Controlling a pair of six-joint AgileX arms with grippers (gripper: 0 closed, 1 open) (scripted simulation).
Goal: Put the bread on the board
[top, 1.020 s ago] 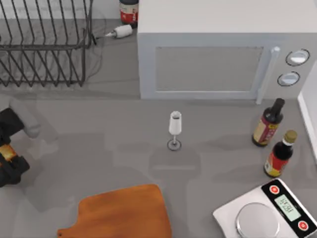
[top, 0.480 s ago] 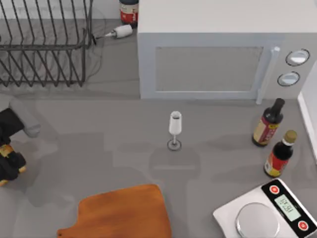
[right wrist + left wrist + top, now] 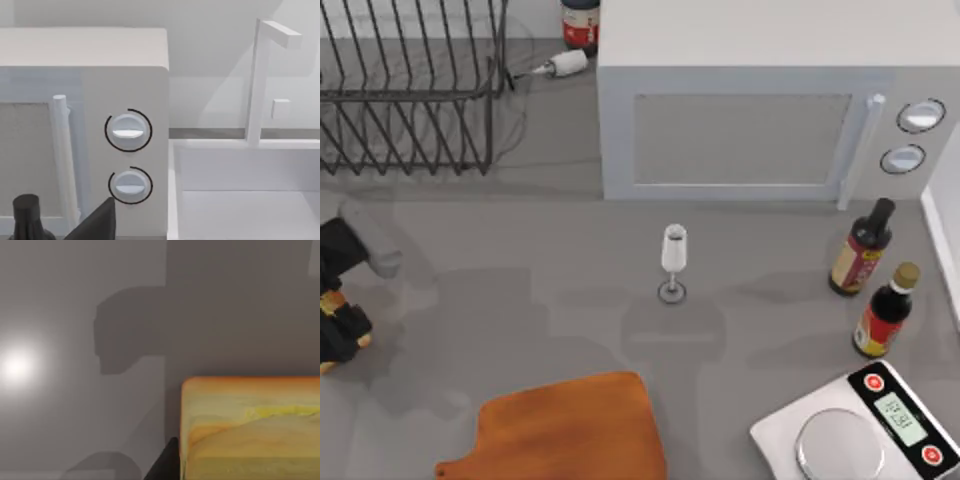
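Note:
The bread [image 3: 250,425], a golden-yellow chunk with an orange-brown crust, sits right in front of the left wrist camera, with a dark finger [image 3: 167,462] against its side. My left gripper [image 3: 335,335] is at the table's far left edge, shut on the bread, above the grey tabletop. The orange-brown board [image 3: 570,425] lies at the front of the table, right of that gripper and apart from it, its handle stub pointing left. The right wrist view faces the microwave's knobs [image 3: 128,131], with a dark fingertip [image 3: 97,222] at the picture's edge.
A wine glass [image 3: 673,262] stands mid-table behind the board. The microwave [image 3: 750,110] fills the back, with a wire dish rack [image 3: 410,90] at the back left. Two dark bottles [image 3: 865,248] [image 3: 885,310] and a white kitchen scale [image 3: 855,430] stand on the right.
A second ago my left gripper stayed in place and closed its fingers on the bread. It has held still over the last half second.

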